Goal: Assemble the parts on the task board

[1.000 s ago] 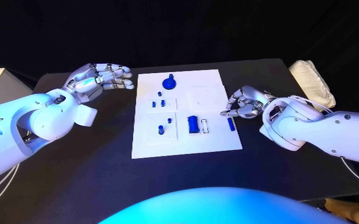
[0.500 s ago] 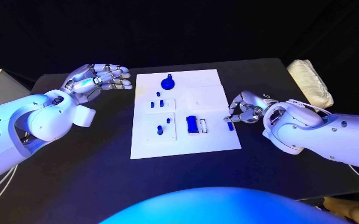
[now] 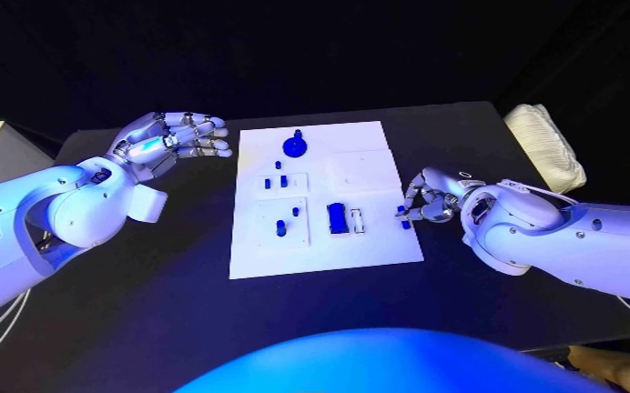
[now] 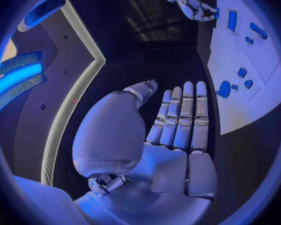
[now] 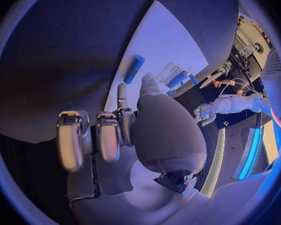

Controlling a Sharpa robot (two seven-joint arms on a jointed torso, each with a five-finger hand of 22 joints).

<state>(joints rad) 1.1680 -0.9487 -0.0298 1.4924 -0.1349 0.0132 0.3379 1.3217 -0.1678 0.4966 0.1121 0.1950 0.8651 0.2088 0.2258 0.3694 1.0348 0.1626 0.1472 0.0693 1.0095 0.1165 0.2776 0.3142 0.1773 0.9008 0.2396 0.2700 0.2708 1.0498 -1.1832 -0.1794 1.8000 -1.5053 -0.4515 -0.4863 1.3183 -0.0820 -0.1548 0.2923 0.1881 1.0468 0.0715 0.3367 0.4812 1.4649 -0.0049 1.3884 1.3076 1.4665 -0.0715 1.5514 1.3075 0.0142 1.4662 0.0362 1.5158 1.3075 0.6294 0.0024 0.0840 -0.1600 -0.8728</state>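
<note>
One flat white task board (image 3: 381,252) | small blue cylindrical part (image 3: 403,216)

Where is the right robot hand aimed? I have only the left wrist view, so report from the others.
Observer: In the right wrist view the right robot hand points its thumb and one finger at a blue cylinder lying on the task board near its edge.
Operator: Tell me if it holds that piece.
Observer: Cannot tell. The fingertips sit right by the cylinder's near end, and the cylinder lies flat on the board.
Operator: Report anything beside that arm.
Observer: In the head view a pale folded cloth lies at the right edge of the table, apart from the arm.
</note>
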